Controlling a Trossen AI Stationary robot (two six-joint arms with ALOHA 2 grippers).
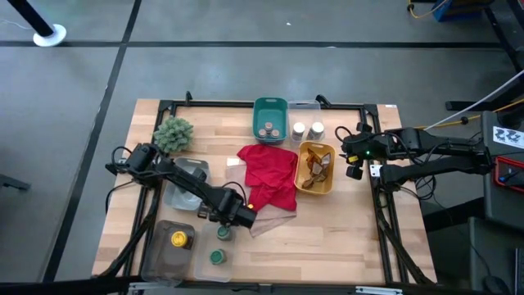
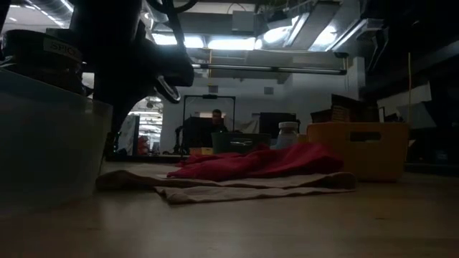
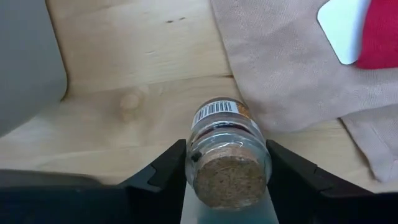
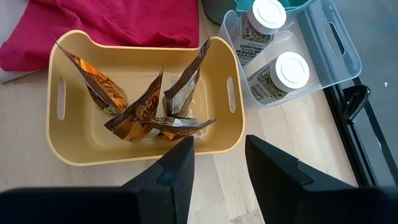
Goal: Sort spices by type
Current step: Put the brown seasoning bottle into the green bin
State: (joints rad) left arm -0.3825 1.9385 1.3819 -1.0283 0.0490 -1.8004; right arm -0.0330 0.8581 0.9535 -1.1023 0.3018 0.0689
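Note:
My left gripper point(image 1: 242, 218) point(image 3: 227, 155) is shut on a small glass jar point(image 3: 224, 118) with a tan cork lid point(image 3: 229, 177). It is low over the table beside a beige cloth point(image 3: 292, 68). The gripper hides the jar in the high view. My right gripper point(image 1: 354, 164) point(image 4: 219, 149) is open and empty, just right of a yellow bin point(image 4: 59, 149) of brown foil packets point(image 4: 143, 109). Two white-lidded jars point(image 4: 292, 68) stand in a clear bin point(image 4: 339, 50). Small cork-lidded jars point(image 1: 268, 129) sit in a teal bin point(image 1: 270, 105). My left gripper pinches the jar between its two fingers point(image 3: 168, 165), which lie on opposite sides of the glass wall just below the cork lid point(image 3: 194, 152). The fingers come from above, pointing down. The jar stands upright with its lid up. Whether its base is on the table does not show.
A green-lidded jar point(image 1: 223, 233) stands in a clear tray near my left gripper. Another point(image 1: 217, 257) sits in the same tray and a yellow-lidded one point(image 1: 178, 239) in a grey tray. A red cloth point(image 1: 268, 174) lies mid-table and a bushy plant point(image 1: 173, 133) far left. A person point(image 2: 216, 118) sits beyond the table.

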